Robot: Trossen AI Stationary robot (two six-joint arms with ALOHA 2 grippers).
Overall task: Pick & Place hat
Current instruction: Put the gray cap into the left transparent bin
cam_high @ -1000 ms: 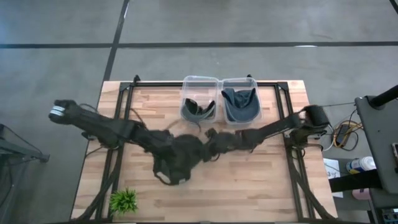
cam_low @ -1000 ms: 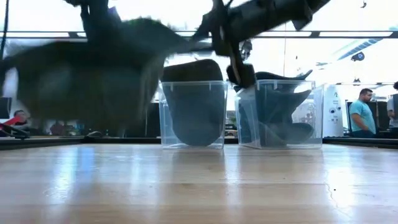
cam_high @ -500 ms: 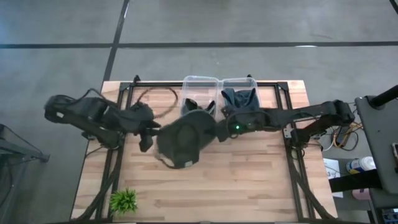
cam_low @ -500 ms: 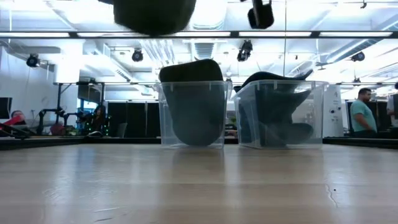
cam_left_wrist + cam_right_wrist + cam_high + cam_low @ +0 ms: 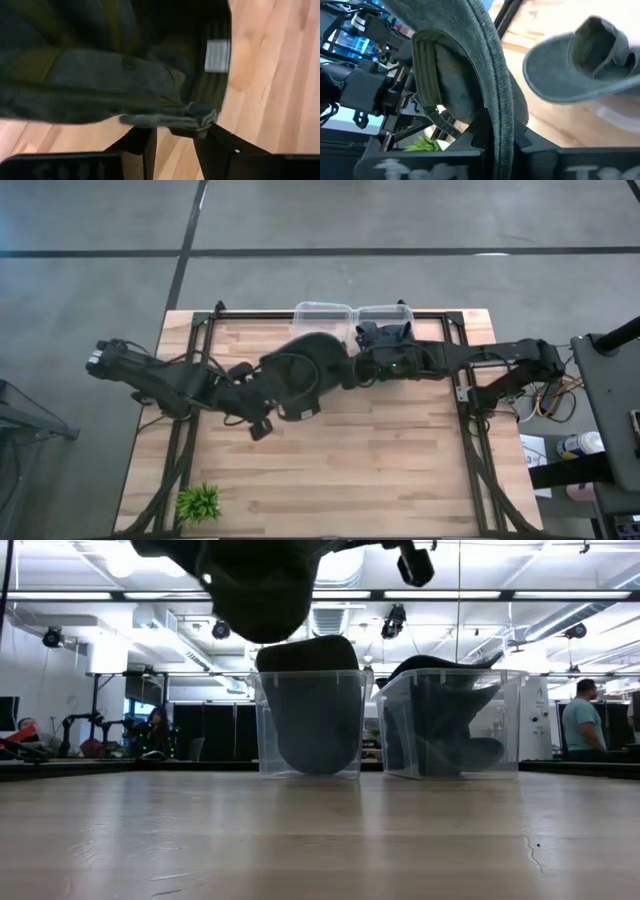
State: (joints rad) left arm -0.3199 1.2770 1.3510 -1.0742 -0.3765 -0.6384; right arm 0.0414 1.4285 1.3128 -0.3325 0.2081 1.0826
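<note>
A dark olive hat (image 5: 305,372) hangs in the air between my two grippers, just in front of the left clear bin (image 5: 310,725); in the low view the hat (image 5: 250,580) shows above that bin's rim. My left gripper (image 5: 272,406) is part open at the hat's near-left side, my right gripper (image 5: 352,370) shut on its right side. Inside the hat a white label (image 5: 217,55) shows. Each clear bin holds another hat: a dark one (image 5: 305,710) in the left bin, a grey-blue one (image 5: 585,60) in the right bin (image 5: 450,725). My left gripper (image 5: 175,136) has its two fingers apart just by the hat's edge (image 5: 195,119), slanting down from the table's left. The hat is clear of the table. My right gripper (image 5: 495,145) pinches the hat's brim edge (image 5: 496,117) between its two fingers, coming nearly level from the table's right, fingers across the brim. The crown hangs away from the fingers, clear of the table.
The two bins stand side by side at the table's far edge (image 5: 350,312). A small green plant (image 5: 198,503) sits at the near left corner. Bare wood (image 5: 380,460) lies across the near half. People show in the room behind (image 5: 580,725).
Both grippers have risen and gone toward the far edge and the bins, the right one carrying the hat. The hat, low over the table's middle a second ago, now hangs high and clear of the table, close to the left bin. Both wrists have tipped.
</note>
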